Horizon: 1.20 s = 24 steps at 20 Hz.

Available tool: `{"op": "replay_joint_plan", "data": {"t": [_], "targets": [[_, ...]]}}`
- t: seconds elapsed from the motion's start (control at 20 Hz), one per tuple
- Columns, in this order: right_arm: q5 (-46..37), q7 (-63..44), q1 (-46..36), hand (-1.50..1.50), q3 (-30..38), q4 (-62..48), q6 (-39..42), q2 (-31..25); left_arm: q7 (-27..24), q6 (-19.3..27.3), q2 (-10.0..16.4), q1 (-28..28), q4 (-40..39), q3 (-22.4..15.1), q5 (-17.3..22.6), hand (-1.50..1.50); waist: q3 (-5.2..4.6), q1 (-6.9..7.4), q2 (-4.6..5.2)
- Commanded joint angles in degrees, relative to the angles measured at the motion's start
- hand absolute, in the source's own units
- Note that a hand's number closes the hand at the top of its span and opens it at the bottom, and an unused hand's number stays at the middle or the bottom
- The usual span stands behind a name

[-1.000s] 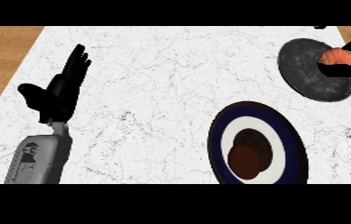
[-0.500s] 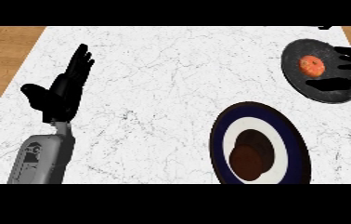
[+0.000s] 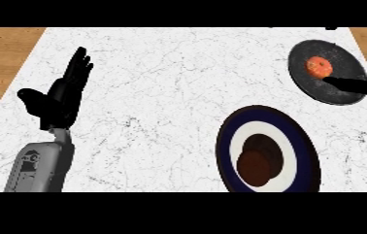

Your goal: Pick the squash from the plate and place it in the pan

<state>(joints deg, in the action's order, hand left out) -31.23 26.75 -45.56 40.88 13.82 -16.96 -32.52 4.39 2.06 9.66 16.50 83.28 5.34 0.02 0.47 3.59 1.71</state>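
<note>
Squash (image 3: 317,66) was seen in the pan (image 3: 308,86), just beside the right hand (image 3: 350,85), which was largely cut off, its grip indiscernible; the left hand (image 3: 61,94) was held open, empty.

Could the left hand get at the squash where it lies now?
Probably not without a long stretch. The left hand rests open at the far left of the counter; the squash lies in the pan at the far right. Nothing stands between them: the plate sits nearer the view's lower edge.

The squash (image 3: 317,66) lies in the pan (image 3: 309,90), upper right of frame. The plate (image 3: 230,145) lies below the pan, lower right. The left hand (image 3: 63,95) stands at far left.
</note>
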Motion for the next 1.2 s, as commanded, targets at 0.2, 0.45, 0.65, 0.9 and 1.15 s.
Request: {"op": "replay_joint_plan", "data": {"t": [0.2,0.45,0.65,0.9,1.15], "targets": [[9.4,11.9,6.7,-1.5,6.2,-0.8,19.5,-3.1,-1.0,0.2,0.5,-1.7,-1.1,1.4,0.1,0.0,-0.31,-3.25,-1.33],[12.2,14.6,12.7,-1.5,5.1,4.0,27.8,-4.2,-0.5,2.6,-1.3,-4.1,1.5,0.1,-1.8,0.0,-0.53,-4.5,-2.09],[13.9,15.8,20.0,-1.5,3.9,10.2,31.4,-2.1,1.0,4.1,-1.0,-3.0,1.1,0.7,-2.6,0.0,-0.66,-5.72,-2.49],[17.9,8.4,26.8,-1.5,3.2,24.6,35.0,1.1,2.4,1.0,1.4,-4.7,3.8,2.2,-0.3,0.0,-0.74,-5.81,-2.6],[21.0,-1.3,35.0,-1.5,2.4,43.6,35.1,6.7,0.9,-1.7,3.3,-5.5,2.8,4.2,1.8,0.0,-0.7,-5.17,-2.29]]}}
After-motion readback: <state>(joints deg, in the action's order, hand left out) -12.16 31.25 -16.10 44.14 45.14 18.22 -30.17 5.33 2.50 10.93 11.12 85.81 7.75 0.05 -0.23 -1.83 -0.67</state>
